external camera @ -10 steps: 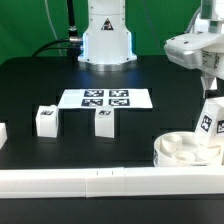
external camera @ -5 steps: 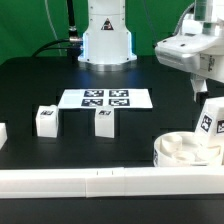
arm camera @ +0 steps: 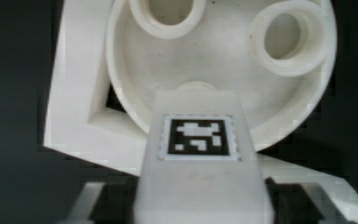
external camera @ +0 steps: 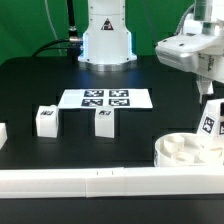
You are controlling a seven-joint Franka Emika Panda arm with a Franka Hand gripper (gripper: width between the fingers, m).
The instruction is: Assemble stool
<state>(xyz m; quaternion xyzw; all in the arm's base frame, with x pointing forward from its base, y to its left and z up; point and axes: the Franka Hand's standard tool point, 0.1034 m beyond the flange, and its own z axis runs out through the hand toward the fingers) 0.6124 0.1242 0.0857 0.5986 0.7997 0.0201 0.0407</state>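
**Operator:** Exterior view. Report part positions.

**Technician:** The seat (external camera: 175,152) lies sockets-up on the surface (external camera: 30,80) at the exterior view's right, just behind the white rail (external camera: 100,180). One leg (external camera: 210,122) stands upright over the seat's right portion. The claw (external camera: 206,95) is directly above it, with its tips down at the leg's top. One loose leg (external camera: 45,120) and a second loose leg (external camera: 104,121) stand just in front of the marker board (external camera: 105,98), well apart from the seat.

**Operator:** Wrist view. Report claw state.

**Technician:** The claw (arm camera: 202,208) straddles the leg (arm camera: 197,140). Its fingers (arm camera: 108,205) lie against both flanks, so read it as closed on the leg. Beyond the leg, the seat (arm camera: 131,90) shows two round sockets (arm camera: 167,15), both empty.

**Operator:** Assess progress.

**Technician:** Early stage. The first leg is at the seat, but neither view shows whether it is fully home. Two legs are not yet fetched or fitted, and two sockets are unfilled.
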